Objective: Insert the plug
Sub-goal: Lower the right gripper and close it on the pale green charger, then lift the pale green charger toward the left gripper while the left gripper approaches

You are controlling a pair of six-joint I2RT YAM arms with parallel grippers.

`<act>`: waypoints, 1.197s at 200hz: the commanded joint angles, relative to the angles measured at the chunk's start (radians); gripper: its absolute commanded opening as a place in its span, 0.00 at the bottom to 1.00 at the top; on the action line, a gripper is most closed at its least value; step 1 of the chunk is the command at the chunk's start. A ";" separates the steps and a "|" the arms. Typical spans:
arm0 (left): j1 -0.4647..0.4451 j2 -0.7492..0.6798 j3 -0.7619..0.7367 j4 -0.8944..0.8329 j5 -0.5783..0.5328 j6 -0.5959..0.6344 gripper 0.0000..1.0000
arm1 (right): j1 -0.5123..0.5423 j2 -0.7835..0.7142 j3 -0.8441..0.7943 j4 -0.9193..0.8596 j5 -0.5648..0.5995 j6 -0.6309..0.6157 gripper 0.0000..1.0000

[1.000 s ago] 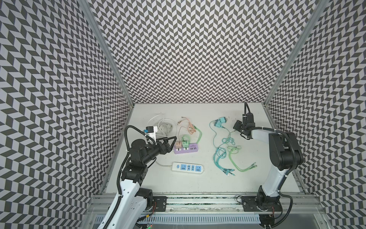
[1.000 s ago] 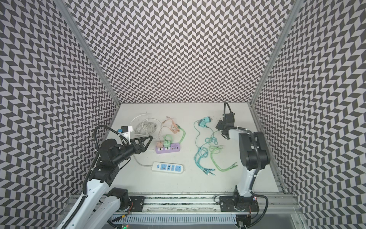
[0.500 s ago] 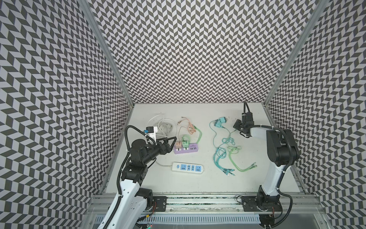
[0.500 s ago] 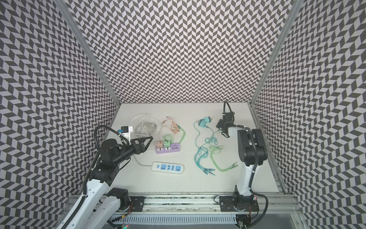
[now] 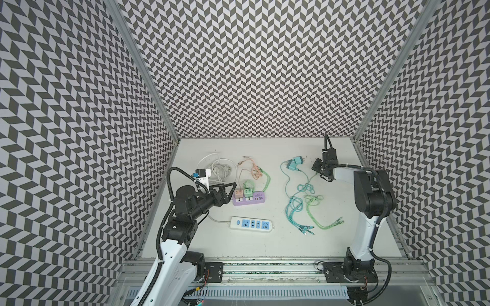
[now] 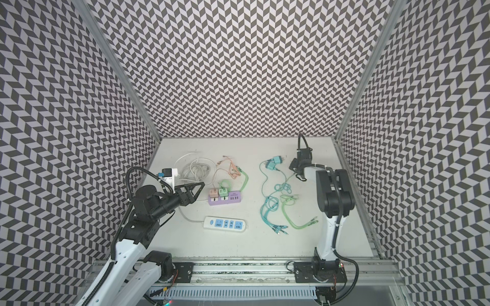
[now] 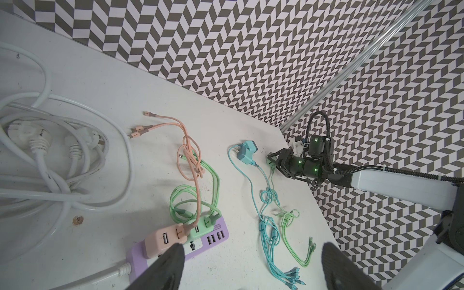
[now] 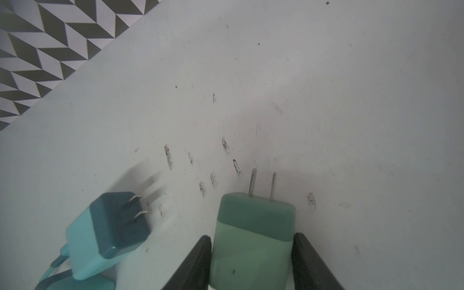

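Observation:
A green plug (image 8: 253,238) lies on the white table with its two prongs pointing away from the wrist camera. My right gripper (image 8: 252,236) is shut on it, one finger against each side. In both top views the right gripper (image 5: 319,169) (image 6: 297,167) sits low at the back right, and it hides the green plug. A teal plug (image 8: 110,226) (image 5: 294,163) lies just beside it. The purple power strip (image 5: 249,198) (image 7: 213,233) holds a pink and a green adapter. My left gripper (image 5: 231,193) (image 7: 252,247) hovers open and empty beside that strip.
A white power strip (image 5: 250,224) lies nearer the front. Teal and green cables (image 5: 299,209) trail from the plugs across the middle right. Coiled white cords (image 5: 217,167) and a pink cable (image 5: 252,169) lie at the back left. Patterned walls enclose three sides.
My right gripper's jaws have narrowed onto the green plug, and the right arm's elbow has shifted slightly. The left arm has not moved.

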State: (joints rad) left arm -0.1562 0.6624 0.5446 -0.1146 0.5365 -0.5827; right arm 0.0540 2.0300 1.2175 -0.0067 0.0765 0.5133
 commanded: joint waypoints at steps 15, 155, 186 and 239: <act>0.006 -0.009 0.034 -0.020 -0.006 0.023 0.87 | -0.004 0.035 0.004 -0.018 -0.010 0.006 0.47; 0.009 0.001 0.033 -0.026 0.003 0.024 0.87 | 0.008 -0.272 -0.046 0.037 -0.309 -0.263 0.27; 0.009 0.008 0.033 -0.009 0.023 0.019 0.87 | 0.019 -0.347 -0.040 0.005 -0.366 -0.329 0.26; 0.009 0.033 0.043 0.037 0.093 0.008 0.87 | 0.086 -0.489 -0.051 -0.066 -0.398 -0.477 0.25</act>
State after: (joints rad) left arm -0.1562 0.6884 0.5579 -0.1249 0.5758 -0.5724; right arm 0.1081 1.6249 1.1675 -0.0792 -0.2684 0.1383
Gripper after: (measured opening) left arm 0.871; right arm 0.422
